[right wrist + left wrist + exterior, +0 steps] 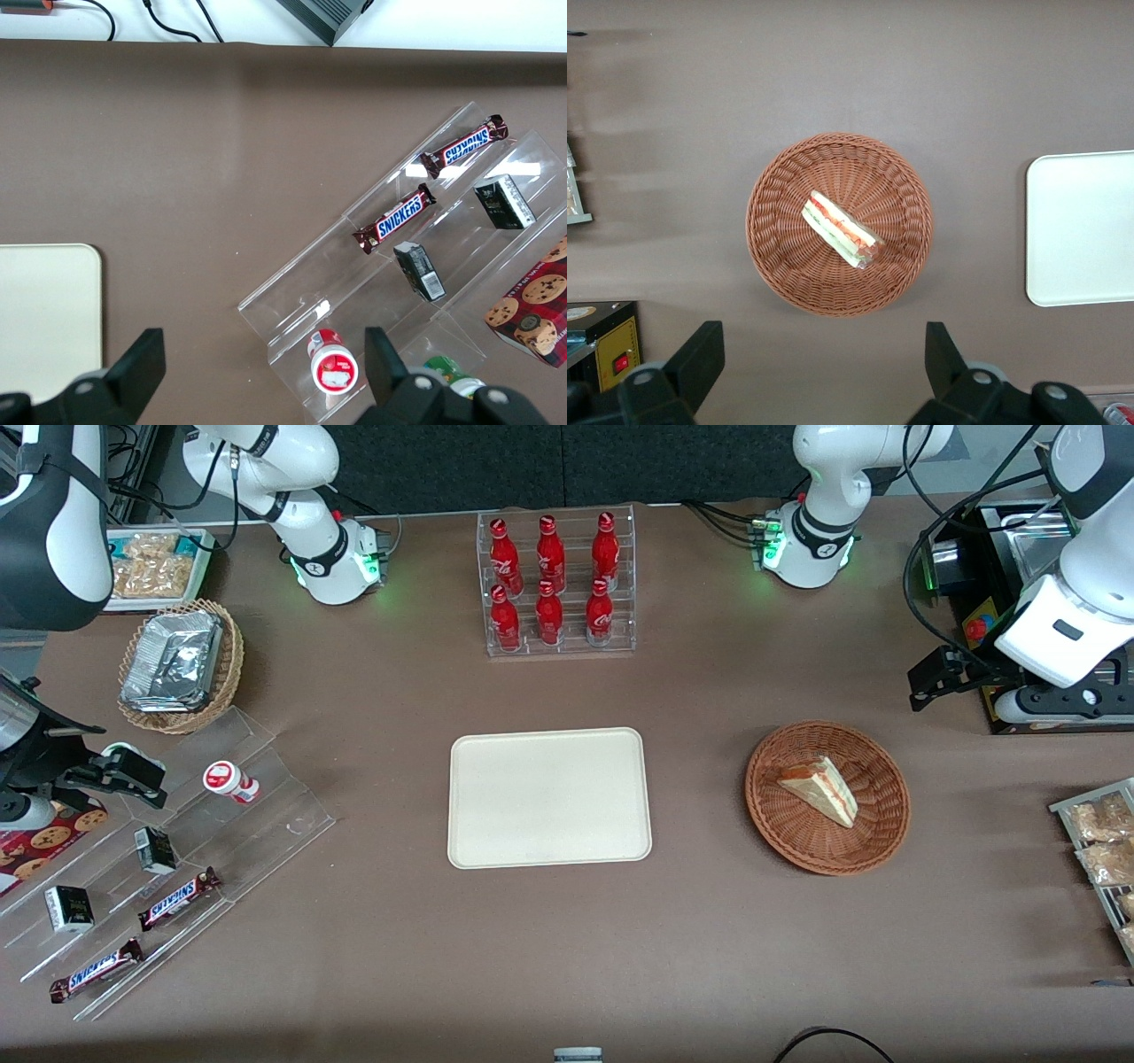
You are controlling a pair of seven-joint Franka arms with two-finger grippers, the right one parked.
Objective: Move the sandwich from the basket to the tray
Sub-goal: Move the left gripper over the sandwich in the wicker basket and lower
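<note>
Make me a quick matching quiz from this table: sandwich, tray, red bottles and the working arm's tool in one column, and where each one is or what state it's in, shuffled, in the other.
Things:
1. sandwich
2. tray
3. red bottles
4. tool

Places or states:
A. standing in a clear rack
B. open, raised over the table beside the basket
C. lying in the round wicker basket
D. flat on the table with nothing on it

Pairs: 1-C, 2-D, 3-A, 4-B
</note>
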